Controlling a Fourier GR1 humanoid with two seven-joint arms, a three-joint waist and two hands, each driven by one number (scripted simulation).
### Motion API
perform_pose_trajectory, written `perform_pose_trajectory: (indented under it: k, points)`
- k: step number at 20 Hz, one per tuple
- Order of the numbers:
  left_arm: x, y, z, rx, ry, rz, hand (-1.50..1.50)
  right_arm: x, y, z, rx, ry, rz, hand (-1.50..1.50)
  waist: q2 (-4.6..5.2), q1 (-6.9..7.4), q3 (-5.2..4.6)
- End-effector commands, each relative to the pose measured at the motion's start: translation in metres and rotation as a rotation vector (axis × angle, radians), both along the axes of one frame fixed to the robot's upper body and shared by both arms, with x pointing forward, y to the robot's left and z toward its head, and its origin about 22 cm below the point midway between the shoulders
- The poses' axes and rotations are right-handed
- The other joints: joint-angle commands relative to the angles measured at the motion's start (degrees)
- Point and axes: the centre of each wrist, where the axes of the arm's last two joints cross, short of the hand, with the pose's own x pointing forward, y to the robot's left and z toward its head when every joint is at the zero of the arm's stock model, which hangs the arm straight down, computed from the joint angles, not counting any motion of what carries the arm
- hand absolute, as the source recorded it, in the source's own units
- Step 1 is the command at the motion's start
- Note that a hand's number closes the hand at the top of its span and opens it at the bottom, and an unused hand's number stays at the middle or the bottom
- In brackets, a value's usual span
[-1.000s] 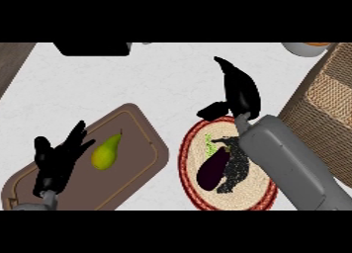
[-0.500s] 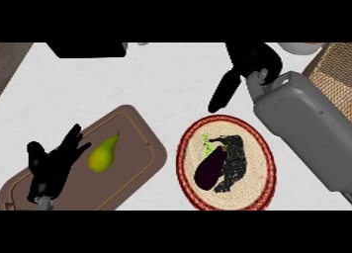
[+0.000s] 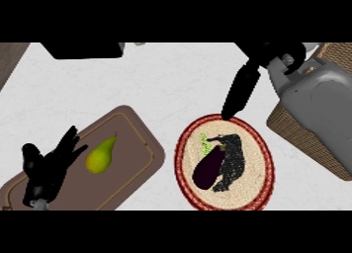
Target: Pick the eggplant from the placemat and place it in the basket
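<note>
Right hand (image 3: 246, 84) hangs open-fingered above the placemat (image 3: 261, 148), so I should drop squarely over the eggplant (image 3: 208, 167) before closing around its middle.

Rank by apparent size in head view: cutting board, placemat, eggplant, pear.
1. cutting board
2. placemat, a bit smaller
3. eggplant
4. pear, close to the eggplant, looks slightly smaller

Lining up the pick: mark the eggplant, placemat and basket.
eggplant (image 3: 208, 168), head view, middle of its purple body.
placemat (image 3: 185, 148), head view, red left rim.
basket (image 3: 285, 120), head view, woven left wall.
</note>
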Motion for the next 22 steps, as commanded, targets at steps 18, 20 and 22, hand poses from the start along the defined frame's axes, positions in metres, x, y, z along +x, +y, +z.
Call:
perform_pose_trajectory:
  k: [18, 20, 22]
  points:
    - [-0.019, 0.003, -0.02, 0.022, 0.149, 0.005, 0.0, -0.045, 0.013, -0.071, -0.103, 0.137, -0.104, -1.5, 1.47, 1.55, -0.41]
    - [-0.024, 0.007, -0.02, 0.009, 0.153, -0.002, 0.0, -0.048, 0.005, -0.091, -0.153, 0.157, -0.096, -1.5, 1.46, 1.69, -0.4]
    - [-0.026, 0.003, -0.021, 0.011, 0.164, 0.009, 0.0, -0.039, 0.0, -0.079, -0.128, 0.156, -0.119, -1.5, 1.52, 2.1, -0.4]
